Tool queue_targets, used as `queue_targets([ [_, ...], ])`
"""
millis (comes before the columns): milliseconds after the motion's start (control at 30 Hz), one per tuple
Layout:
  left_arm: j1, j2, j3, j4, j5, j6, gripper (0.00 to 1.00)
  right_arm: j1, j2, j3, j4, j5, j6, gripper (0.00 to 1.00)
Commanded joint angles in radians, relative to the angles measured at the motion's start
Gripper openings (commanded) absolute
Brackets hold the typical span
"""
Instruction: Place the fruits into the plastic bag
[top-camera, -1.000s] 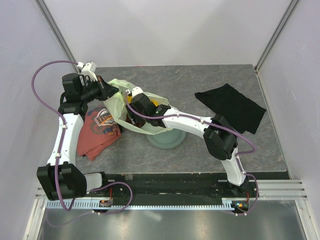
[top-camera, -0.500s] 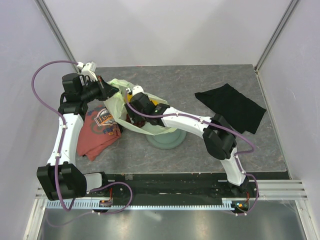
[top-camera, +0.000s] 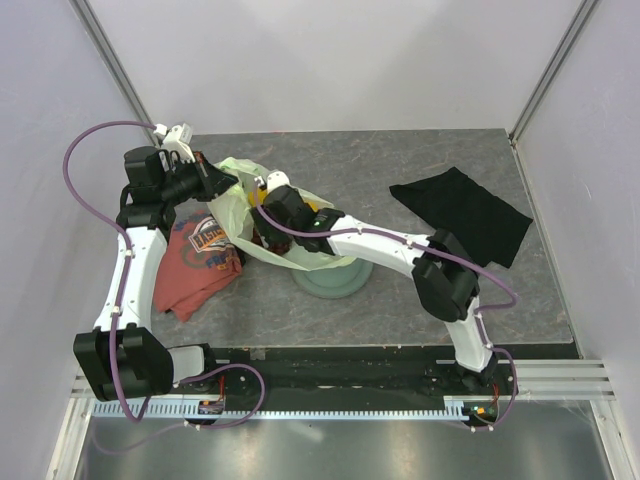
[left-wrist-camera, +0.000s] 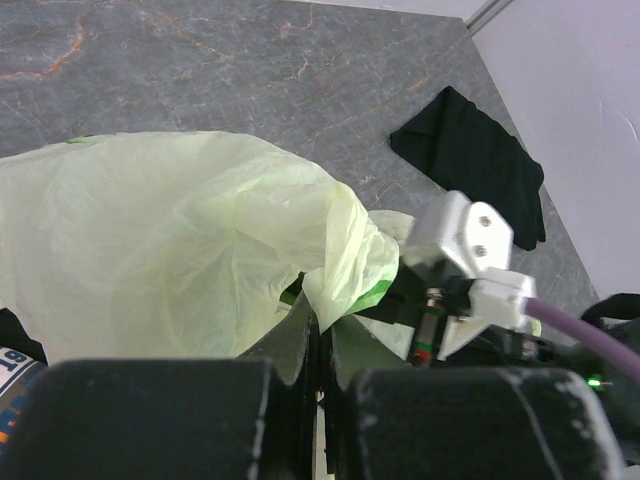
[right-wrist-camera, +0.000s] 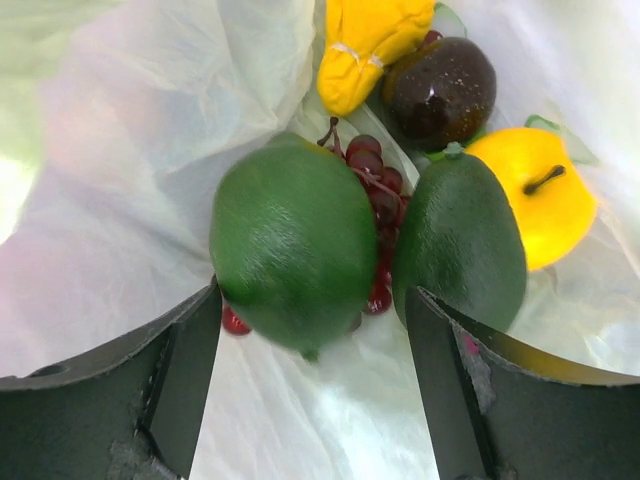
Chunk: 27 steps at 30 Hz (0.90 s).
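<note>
The pale green plastic bag (top-camera: 238, 205) lies open at the table's left. My left gripper (top-camera: 222, 180) is shut on its upper edge, and the thin plastic (left-wrist-camera: 180, 230) bunches between the fingers (left-wrist-camera: 300, 335). My right gripper (right-wrist-camera: 312, 330) reaches inside the bag (right-wrist-camera: 130, 150), open, its jaws wide apart. Just ahead of the jaws a round green fruit (right-wrist-camera: 285, 245) rests on the dark red grape bunch (right-wrist-camera: 378, 190), touching neither finger. Beside it lie the dark green oval fruit (right-wrist-camera: 460, 240), the yellow-orange round one (right-wrist-camera: 540, 195), the dark plum (right-wrist-camera: 440, 90) and the yellow pear (right-wrist-camera: 365, 45).
The grey-green plate (top-camera: 335, 280) sits under my right forearm, partly covered by the bag. A red printed T-shirt (top-camera: 195, 255) lies left of the bag. A black cloth (top-camera: 462, 215) lies at the right, also in the left wrist view (left-wrist-camera: 470, 160).
My right wrist has edged slightly right and up. The left arm has not moved.
</note>
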Motion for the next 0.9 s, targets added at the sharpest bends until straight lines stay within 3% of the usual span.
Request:
queue_targets([
  [0, 0.008, -0.008, 0.015, 0.027, 0.022, 0.005, 0.02, -0.001, -0.170, -0.066, 0.111, -0.039, -0.007, 0.81],
  [267, 0.006, -0.009, 0.017, 0.026, 0.022, 0.007, 0.01, -0.001, -0.395, -0.306, 0.155, 0.021, 0.027, 0.81],
  [500, 0.008, -0.009, 0.015, 0.026, 0.023, 0.005, 0.02, -0.001, -0.662, -0.483, 0.030, 0.179, 0.111, 0.82],
  [867, 0.008, -0.011, 0.014, 0.026, 0.020, 0.007, 0.01, -0.067, -0.753, -0.617, -0.086, 0.152, 0.279, 0.83],
])
